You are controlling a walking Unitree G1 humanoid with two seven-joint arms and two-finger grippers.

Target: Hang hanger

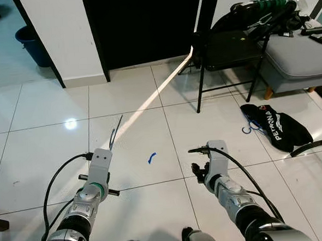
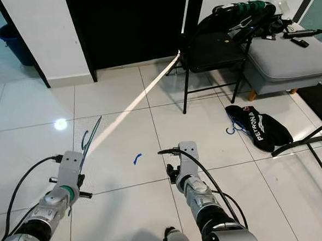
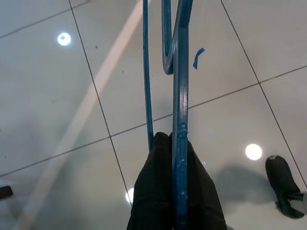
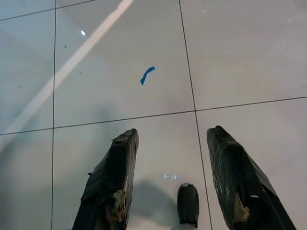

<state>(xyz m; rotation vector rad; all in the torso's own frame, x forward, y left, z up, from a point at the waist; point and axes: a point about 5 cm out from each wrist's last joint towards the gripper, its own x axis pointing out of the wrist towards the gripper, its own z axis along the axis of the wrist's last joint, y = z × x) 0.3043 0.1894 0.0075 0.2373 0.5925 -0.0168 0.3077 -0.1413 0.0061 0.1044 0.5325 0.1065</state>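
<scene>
A thin blue wire hanger (image 3: 180, 91) runs out from between the fingers of my left gripper (image 3: 171, 143), which is shut on it. From the head, the hanger (image 1: 116, 132) pokes forward and up from the left gripper (image 1: 109, 151) over the white floor tiles. My right gripper (image 4: 172, 134) hangs open above the floor with nothing between its fingers. It sits low at centre right (image 1: 198, 171).
A black folding chair (image 1: 227, 48) piled with dark items stands ahead on the right, beside a grey upholstered seat (image 1: 299, 57). A black garment on a blue hanger lies on the floor at right. A dark doorway (image 1: 144, 23), a blue bin (image 1: 33, 43) and a blue tape scrap (image 1: 152, 157) are ahead.
</scene>
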